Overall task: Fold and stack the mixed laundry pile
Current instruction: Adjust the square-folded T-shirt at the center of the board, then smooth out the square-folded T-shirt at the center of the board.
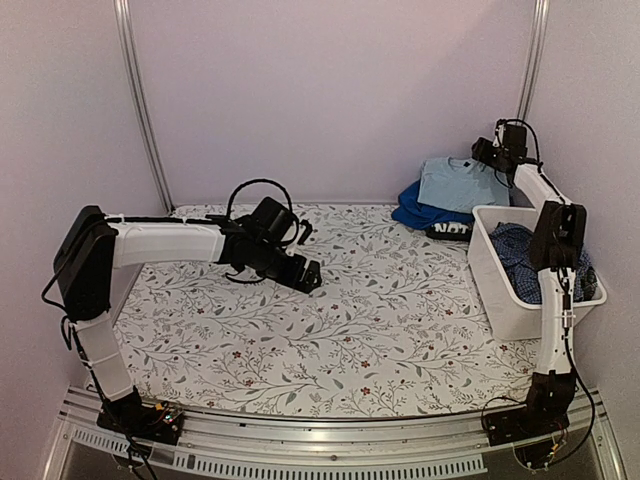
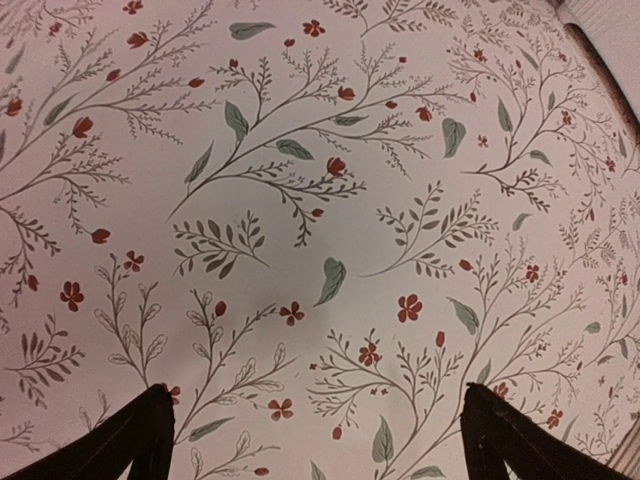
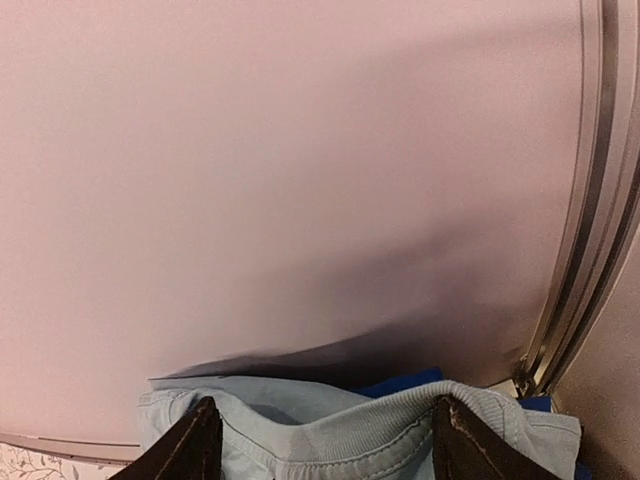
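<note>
On my far left, the left arm (image 1: 150, 243) reaches out over the middle of the table and ends low above the leaf-and-flower table cover (image 1: 360, 340). The left jaws stand spread as wide as they go, with nothing between them. In the wrist view, the two dark fingers (image 2: 125, 440) sit at the bottom corners and only the printed cover (image 2: 320, 200) shows in the gap.

Further right, at the back right of the table, the laundry lies against the wall. A large pale blue garment (image 1: 458, 183) lies flat on top of a royal blue garment (image 1: 418, 214), which sticks out at its left and near sides. Just in front of them is a small black-and-white piece (image 1: 450, 231), touching the near edge of the royal blue one.

The right arm (image 1: 553, 300) rises beside the white tub (image 1: 488, 270) and reaches back over that pile. The right jaws stand apart above the ribbed collar of the pale blue garment (image 3: 330, 440). The collar runs across the gap, and I see no pinch on the cloth. A sliver of royal blue (image 3: 400, 381) shows behind it.

Furthest right, the tub holds a dark blue checked garment (image 1: 515, 255), bunched inside.
</note>
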You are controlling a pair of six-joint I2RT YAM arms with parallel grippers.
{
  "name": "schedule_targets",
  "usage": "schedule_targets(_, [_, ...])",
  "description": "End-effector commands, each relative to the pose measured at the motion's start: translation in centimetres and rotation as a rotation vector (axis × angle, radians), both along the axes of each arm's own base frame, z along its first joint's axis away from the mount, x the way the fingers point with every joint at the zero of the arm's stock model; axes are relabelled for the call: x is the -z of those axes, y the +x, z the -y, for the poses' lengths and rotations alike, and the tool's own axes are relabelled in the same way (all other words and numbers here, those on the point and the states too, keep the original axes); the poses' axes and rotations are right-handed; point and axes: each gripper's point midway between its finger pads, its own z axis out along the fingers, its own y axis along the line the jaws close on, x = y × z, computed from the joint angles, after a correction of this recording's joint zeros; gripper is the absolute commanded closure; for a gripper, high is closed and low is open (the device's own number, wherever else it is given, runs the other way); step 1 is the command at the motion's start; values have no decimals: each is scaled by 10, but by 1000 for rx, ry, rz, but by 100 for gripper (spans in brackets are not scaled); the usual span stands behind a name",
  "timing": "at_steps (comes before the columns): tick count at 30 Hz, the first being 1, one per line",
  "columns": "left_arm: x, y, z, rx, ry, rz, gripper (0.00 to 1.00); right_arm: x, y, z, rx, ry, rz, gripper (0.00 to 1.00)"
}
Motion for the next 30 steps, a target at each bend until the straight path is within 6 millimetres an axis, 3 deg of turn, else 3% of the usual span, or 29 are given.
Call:
schedule_targets(1, [-16,4,2,-14,-45,18,0,-63,-16,-10,-44,-5,89,24])
schedule_targets(5, [-14,1,-2,-20,-41,15,0,-55,-20,10,40,-46,56,6])
schedule_targets(9, [-14,-3,-7,-30,-44,12,0,-55,-23,35,82,-19,55,5])
schedule_targets(11, [-13,-4,-9,-30,-44,13,0,-55,-23,31,52,-4,52,8])
schedule_targets(16, [-10,-6,-10,-29,-38,7,0,-49,-35,-18,-102,15,-4,27])
schedule_targets(22, [-9,-8,-8,-24,-52,0,0,-51,-61,-109,-241,-119,-59,48])
schedule_targets(24, [-8,-9,-9,-23,-51,1,0,-45,-69,-129,-271,-155,-89,52])
schedule_targets(30, [-7,-10,-11,-24,-50,4,0,-1,-93,-183,-363,-219,-216,55])
